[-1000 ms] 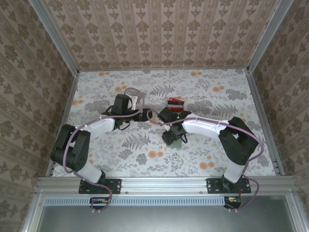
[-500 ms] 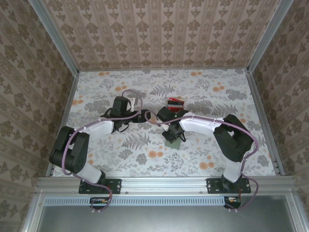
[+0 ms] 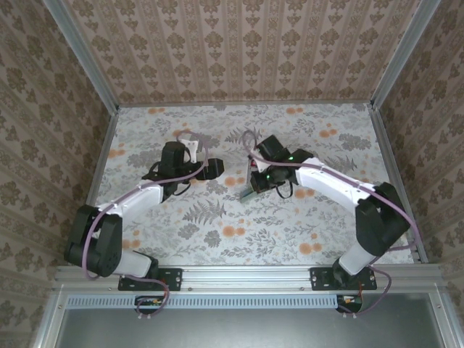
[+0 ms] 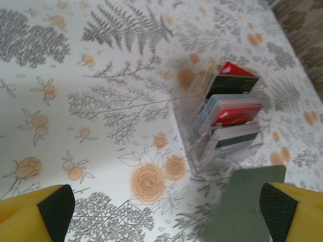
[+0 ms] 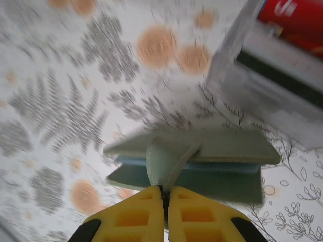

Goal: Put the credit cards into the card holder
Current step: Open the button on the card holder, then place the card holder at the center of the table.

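At the near edge of the table stand the two bases. The left arm leans first outward to the left side; its white forearm then goes diagonally toward the middle of the table. There the wrist turns, so the left gripper points to the right, toward the centre. In its wrist view, the two yellow fingers with dark pads are wide apart at the lower corners, and between them are the flowered cloth and a corner of the card holder. The right arm has its elbow far out on the right side, and its forearm reaches up and left to the middle, with the wrist bent down. The right gripper has its fingers pressed together, and they pinch a rounded grey-green flap of the card holder. The holder is half open, with a grey-green panel above and a pale blue one under it. The picture is blurred, but the holder is lifted off the table. In the left wrist view, a corner of it appears close to one finger pad; whether they touch I cannot tell. Just beyond the holder stands a clear stand, and the credit cards sit upright in its slots. Some are red, one is dark and one is pale grey.
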`<move>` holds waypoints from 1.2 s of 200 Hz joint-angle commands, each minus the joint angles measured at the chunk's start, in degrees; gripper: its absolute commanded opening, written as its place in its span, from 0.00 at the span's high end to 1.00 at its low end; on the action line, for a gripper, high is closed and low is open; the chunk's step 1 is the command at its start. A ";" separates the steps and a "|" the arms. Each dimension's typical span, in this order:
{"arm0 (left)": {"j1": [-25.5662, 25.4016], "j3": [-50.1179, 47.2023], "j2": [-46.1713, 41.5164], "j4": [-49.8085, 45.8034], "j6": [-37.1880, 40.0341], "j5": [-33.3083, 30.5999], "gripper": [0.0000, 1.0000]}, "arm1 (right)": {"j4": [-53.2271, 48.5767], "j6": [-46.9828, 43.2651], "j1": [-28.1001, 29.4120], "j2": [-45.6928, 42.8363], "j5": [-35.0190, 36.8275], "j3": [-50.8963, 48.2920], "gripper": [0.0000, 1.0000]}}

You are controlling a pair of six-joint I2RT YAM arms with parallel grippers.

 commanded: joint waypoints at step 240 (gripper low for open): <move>-6.02 3.73 25.04 66.93 -42.62 15.67 0.13 | 45.63 41.09 -4.15 -10.47 2.03 1.02 0.96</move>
